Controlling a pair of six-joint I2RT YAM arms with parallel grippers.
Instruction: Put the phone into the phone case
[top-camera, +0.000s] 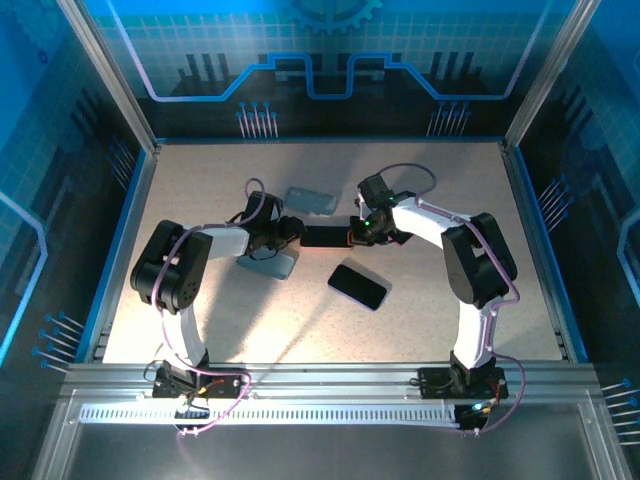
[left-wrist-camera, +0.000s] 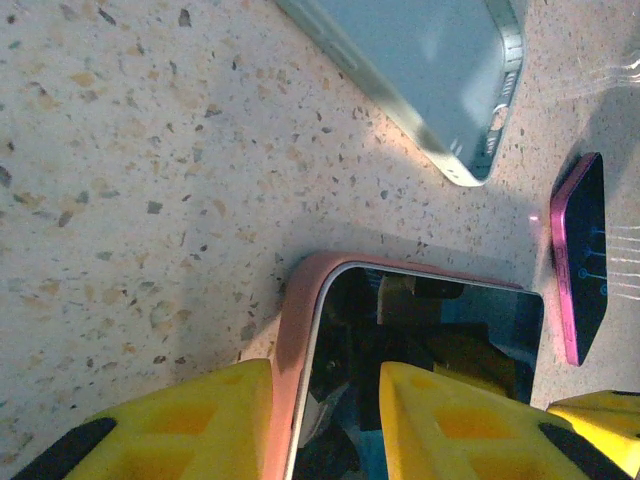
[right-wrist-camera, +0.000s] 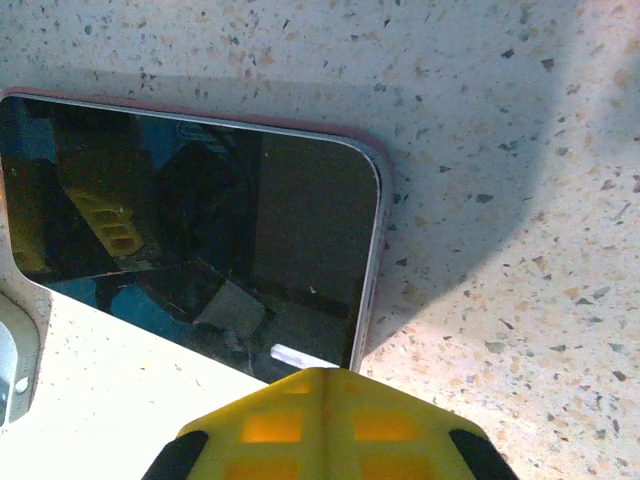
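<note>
A black-screened phone (top-camera: 322, 236) lies flat mid-table inside a pink case (left-wrist-camera: 300, 300), whose rim wraps the phone's corner. My left gripper (top-camera: 285, 232) is at its left end. It stands open (left-wrist-camera: 325, 425), one yellow finger (left-wrist-camera: 190, 420) outside the pink rim and the other (left-wrist-camera: 450, 420) over the screen. My right gripper (top-camera: 358, 232) is at the opposite end, its fingers all but shut together (right-wrist-camera: 335, 385). Their tip rests at the corner of the phone (right-wrist-camera: 200, 220).
A pale blue-green case (top-camera: 310, 200) (left-wrist-camera: 430, 80) lies just behind the phone. A second dark phone (top-camera: 358, 286) with a pale lavender edge (left-wrist-camera: 585, 255) lies in front, to the right. A grey flat piece (top-camera: 268, 263) sits under my left arm. Metal posts frame the table.
</note>
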